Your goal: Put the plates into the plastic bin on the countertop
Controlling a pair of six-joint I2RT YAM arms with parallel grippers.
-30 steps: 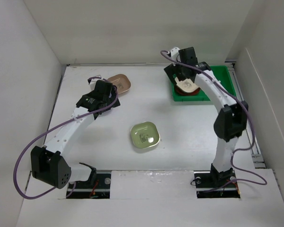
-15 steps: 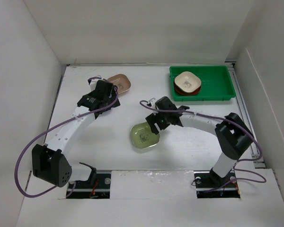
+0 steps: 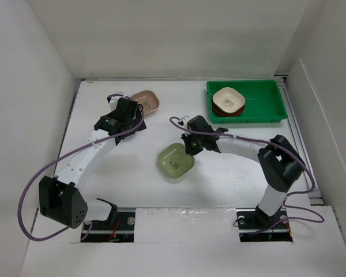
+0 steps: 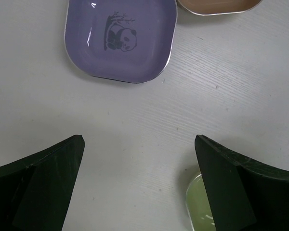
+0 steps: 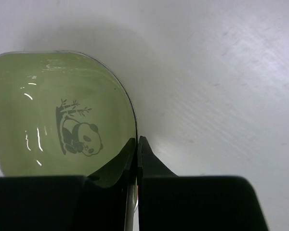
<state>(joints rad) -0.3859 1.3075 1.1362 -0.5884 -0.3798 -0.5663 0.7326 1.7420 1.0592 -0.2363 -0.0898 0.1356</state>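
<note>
On the table (image 3: 132,179), a flat plain white surface with white walls (image 3: 34,86) around it, two arms reach out from the near edge. The left arm (image 3: 86,156) bends toward the far left and the right arm (image 3: 248,151) stretches toward the middle.

At the far right corner stands the plastic bin (image 3: 264,109), one shallow rectangular tray of bright green plastic with a raised rim. Inside it, at its left end, lies one cream dish (image 3: 228,99), rounded-square and shallow. A dark red round rim (image 3: 224,113) shows under it. How many plates lie in that pile I cannot tell.

Three dishes are outside the bin, all glossy and rounded-square:
- One tan-brown dish (image 3: 146,101) lies at the far side of the table, just beside the left arm's end.
- One lilac dish (image 4: 120,41) with a small panda drawing lies beside it, seen only from the left wrist.
- One pale green dish (image 3: 175,161) lies near the middle of the table, well apart from the bin. It has the same panda drawing.

The right fingers (image 5: 183,202) are closed on the edge of the pale green dish — its thin rim is pinched between them. The left fingers (image 4: 38,192) stand wide apart above bare table and hold nothing — the lilac dish lies just ahead of them.
</note>
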